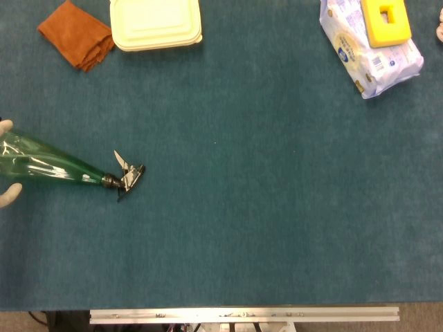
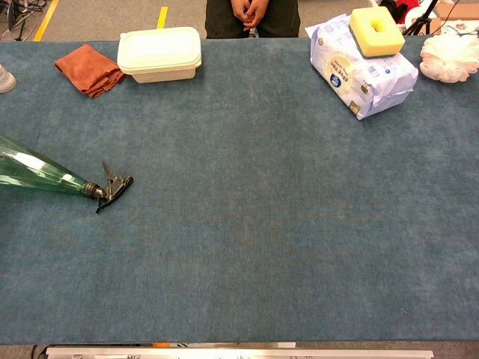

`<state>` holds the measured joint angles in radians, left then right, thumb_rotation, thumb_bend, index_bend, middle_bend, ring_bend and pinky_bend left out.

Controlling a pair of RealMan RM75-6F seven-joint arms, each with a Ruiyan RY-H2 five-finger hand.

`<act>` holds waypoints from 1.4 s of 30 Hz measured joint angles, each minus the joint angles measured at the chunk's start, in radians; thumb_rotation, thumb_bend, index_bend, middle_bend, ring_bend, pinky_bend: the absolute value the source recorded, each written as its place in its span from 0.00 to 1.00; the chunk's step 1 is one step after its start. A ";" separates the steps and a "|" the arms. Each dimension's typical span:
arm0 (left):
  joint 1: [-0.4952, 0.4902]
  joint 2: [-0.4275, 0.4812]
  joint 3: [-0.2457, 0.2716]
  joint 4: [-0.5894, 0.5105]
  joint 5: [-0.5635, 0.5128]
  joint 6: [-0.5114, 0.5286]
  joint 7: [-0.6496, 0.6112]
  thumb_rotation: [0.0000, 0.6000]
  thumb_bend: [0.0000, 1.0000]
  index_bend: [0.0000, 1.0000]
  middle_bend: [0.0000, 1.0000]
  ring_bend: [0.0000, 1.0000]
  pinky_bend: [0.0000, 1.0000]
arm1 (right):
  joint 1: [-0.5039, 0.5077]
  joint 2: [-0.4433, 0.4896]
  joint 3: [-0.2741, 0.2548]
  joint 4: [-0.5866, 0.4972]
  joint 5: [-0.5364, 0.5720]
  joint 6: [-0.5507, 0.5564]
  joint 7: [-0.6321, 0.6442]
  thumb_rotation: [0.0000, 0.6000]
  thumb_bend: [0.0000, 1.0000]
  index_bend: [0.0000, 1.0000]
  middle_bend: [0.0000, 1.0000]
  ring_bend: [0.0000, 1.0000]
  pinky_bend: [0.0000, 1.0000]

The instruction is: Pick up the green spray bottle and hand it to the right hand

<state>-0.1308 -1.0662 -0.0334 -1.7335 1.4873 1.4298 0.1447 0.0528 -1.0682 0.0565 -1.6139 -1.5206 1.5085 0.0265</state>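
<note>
The green spray bottle [image 1: 48,166] lies on its side at the table's left edge, its black trigger head [image 1: 127,176] pointing right. It also shows in the chest view as the green bottle [image 2: 37,173], with its base cut off by the frame. Only two pale fingertips of my left hand [image 1: 7,162] show at the head view's left edge, one above the bottle's body and one below it. They straddle the bottle closely; whether they press on it is unclear. My right hand appears in neither view.
At the back left a brown cloth [image 2: 90,69] lies beside a cream lidded box [image 2: 159,52]. At the back right a wipes pack [image 2: 363,71] carries a yellow sponge [image 2: 376,31], with a white puff [image 2: 449,57] beside it. A person stands behind the table.
</note>
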 measured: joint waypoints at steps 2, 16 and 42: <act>-0.001 0.000 0.002 -0.001 0.000 -0.003 0.002 1.00 0.14 0.19 0.18 0.10 0.24 | 0.003 0.002 0.000 0.000 -0.001 -0.005 0.005 1.00 0.28 0.16 0.31 0.31 0.29; -0.044 0.037 0.014 0.003 0.030 -0.083 -0.050 1.00 0.14 0.16 0.16 0.10 0.23 | 0.028 0.021 0.039 0.008 -0.021 0.021 0.039 1.00 0.28 0.16 0.31 0.31 0.29; -0.245 0.018 0.038 0.165 -0.060 -0.440 0.119 1.00 0.14 0.01 0.01 0.00 0.16 | 0.067 0.037 0.054 -0.010 -0.007 -0.015 0.043 1.00 0.28 0.16 0.31 0.31 0.29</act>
<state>-0.3760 -1.0482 0.0046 -1.5682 1.4270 0.9902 0.2632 0.1202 -1.0314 0.1104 -1.6241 -1.5279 1.4930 0.0697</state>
